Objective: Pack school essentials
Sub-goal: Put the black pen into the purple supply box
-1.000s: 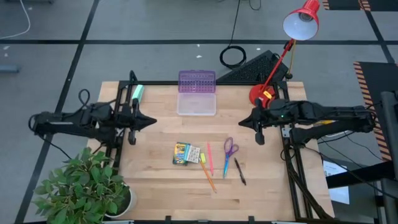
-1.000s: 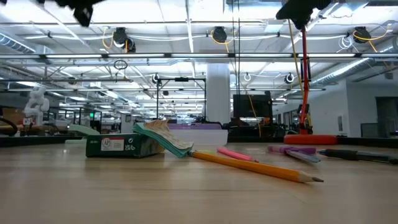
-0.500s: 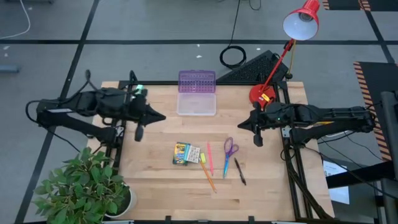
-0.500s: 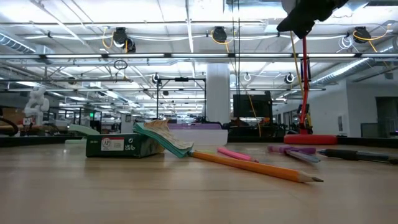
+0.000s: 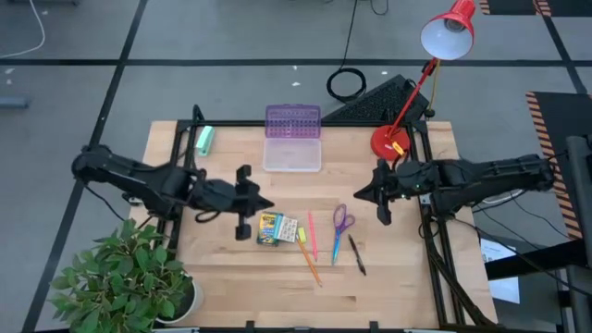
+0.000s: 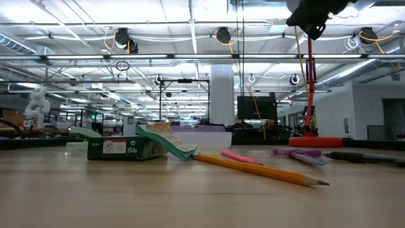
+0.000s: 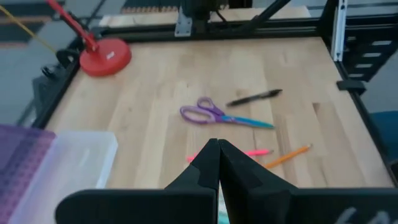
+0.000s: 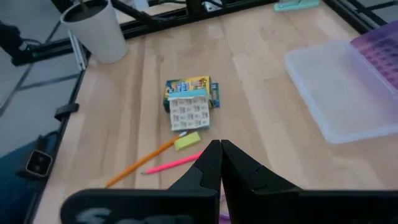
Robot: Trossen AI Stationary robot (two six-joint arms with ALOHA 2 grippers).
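The left pincer, clenched and empty, hovers just beside the crayon box lying mid-bench; descending clenched, it may shove the box aside; the right pincer, also clenched, waits near the scissors.

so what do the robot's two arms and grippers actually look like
Both arms are dark, nearly black, built of jointed segments with black cables trailing from their bases. The left gripper and right gripper each end in two slim, tapered black fingers. No markings are readable.
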